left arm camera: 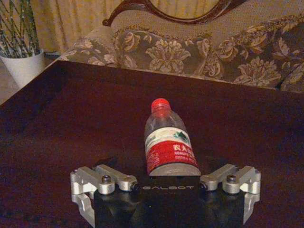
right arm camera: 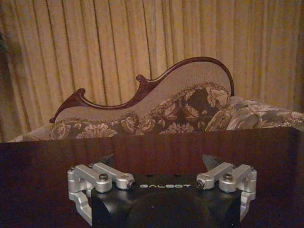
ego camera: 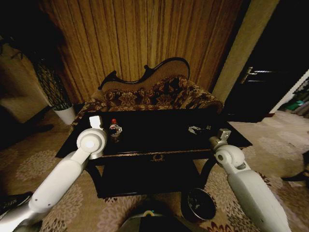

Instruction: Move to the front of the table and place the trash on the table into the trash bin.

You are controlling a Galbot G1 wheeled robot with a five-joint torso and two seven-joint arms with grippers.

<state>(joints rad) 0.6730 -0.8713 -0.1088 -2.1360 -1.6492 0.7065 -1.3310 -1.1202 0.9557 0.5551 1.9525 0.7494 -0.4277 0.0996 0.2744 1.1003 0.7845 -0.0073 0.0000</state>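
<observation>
The black table (ego camera: 159,140) with gold trim stands right before me. A clear bottle (ego camera: 114,128) with a red cap and red-white label stands upright on its left part. My left gripper (ego camera: 96,121) hovers just in front of the bottle, open. In the left wrist view the bottle (left arm camera: 168,145) rises close in front of the gripper (left arm camera: 164,176), in line with the gap between the spread jaws. My right gripper (ego camera: 223,135) is open over the table's right part, empty (right arm camera: 159,164). The dark round trash bin (ego camera: 201,204) sits on the floor below the table's right front.
A floral sofa (ego camera: 154,94) with a curved dark frame stands close behind the table, before tan curtains. A white plant pot (ego camera: 65,114) is on the floor at the far left. A dark door (ego camera: 260,72) is at the right. Patterned carpet surrounds the table.
</observation>
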